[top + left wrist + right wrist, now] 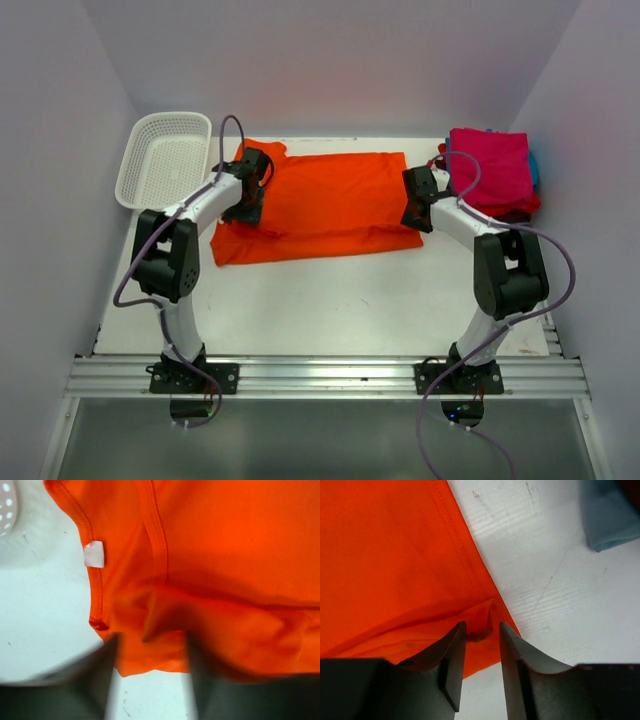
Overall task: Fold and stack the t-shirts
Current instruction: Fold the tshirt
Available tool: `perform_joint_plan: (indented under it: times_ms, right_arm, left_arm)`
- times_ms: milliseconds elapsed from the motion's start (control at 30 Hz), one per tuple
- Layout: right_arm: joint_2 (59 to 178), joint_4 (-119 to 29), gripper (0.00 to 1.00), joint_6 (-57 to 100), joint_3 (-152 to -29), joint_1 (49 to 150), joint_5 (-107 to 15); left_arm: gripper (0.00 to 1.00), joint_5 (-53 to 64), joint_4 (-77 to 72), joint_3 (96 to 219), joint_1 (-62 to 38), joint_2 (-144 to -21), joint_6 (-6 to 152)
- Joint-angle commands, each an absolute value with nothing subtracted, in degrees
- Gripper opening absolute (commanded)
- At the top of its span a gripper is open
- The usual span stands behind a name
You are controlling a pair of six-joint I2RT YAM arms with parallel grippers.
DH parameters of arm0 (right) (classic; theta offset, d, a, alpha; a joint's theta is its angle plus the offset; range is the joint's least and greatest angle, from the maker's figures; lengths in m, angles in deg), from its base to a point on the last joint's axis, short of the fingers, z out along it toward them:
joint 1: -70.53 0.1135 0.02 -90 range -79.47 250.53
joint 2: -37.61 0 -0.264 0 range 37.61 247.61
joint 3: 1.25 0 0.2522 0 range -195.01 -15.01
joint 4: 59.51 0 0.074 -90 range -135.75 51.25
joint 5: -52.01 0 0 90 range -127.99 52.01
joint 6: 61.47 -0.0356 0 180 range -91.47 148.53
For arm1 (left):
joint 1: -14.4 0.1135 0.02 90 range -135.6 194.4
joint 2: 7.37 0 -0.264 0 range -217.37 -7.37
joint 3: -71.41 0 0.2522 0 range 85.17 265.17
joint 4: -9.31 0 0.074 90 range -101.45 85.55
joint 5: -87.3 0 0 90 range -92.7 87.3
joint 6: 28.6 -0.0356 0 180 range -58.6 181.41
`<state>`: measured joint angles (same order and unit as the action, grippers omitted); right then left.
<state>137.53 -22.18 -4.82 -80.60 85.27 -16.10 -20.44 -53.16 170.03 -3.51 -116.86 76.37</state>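
The orange t-shirt (330, 200) lies spread across the table's middle, its near edge folded over. My left gripper (245, 208) is over the shirt's left end; in the left wrist view (152, 647) its blurred jaws stand apart with a wrinkle of orange cloth (225, 555) between them. My right gripper (413, 215) is at the shirt's right end; in the right wrist view (482, 630) its jaws stand narrowly apart astride a puckered fold of the cloth's edge (395, 555). Folded shirts are stacked at the back right: magenta (490, 165) on top, red (522, 205) and light blue (535, 168) below.
A white lattice basket (135, 165) stands at the back left, its corner showing in the left wrist view (6, 505). A white tag (94, 555) sits on the shirt's neckline. A light blue corner (605, 515) of the stack lies beyond the right gripper.
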Motion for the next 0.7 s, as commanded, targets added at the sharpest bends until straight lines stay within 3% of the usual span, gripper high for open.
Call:
perform_joint_plan:
  times_ms: [0,33,167,333,433,467,533,667]
  right_arm:
    - [139.5,-24.3,0.4,-4.3,-83.8,85.0,-15.8]
    - [139.5,-24.3,0.47,-4.3,-83.6,85.0,-16.2]
    - [135.4,-28.5,0.65,-3.8,-79.0,85.0,-17.7]
    - [129.0,-29.8,0.67,-2.7,-74.1,85.1,-18.8]
    - [126.7,-30.1,0.56,-0.9,-72.8,85.1,-19.5]
    - [126.6,-30.5,0.28,-0.4,-72.7,85.1,-20.4]
    - [127.2,-30.3,0.0,0.1,-73.3,85.1,-20.8]
    - [127.9,-30.0,0.0,0.4,-74.2,85.1,-24.3]
  left_arm:
    - [0.82,-25.9,-50.2,173.8,-2.7,-117.2,76.6]
    - [1.0,-26.7,-49.0,173.1,-2.7,-115.7,77.0]
    - [1.0,-27.7,-45.2,168.2,-2.7,-108.3,77.7]
    - [1.0,-17.9,-41.6,160.5,-2.7,-99.6,79.8]
    - [1.0,-15.6,-38.4,154.6,-2.7,-97.0,81.2]
    - [1.0,-13.8,-37.4,152.7,-2.7,-96.9,82.5]
    - [1.0,-11.0,-34.7,150.7,-2.7,-97.1,83.3]
    - [0.95,-5.5,-29.9,146.7,-2.7,-98.2,85.0]
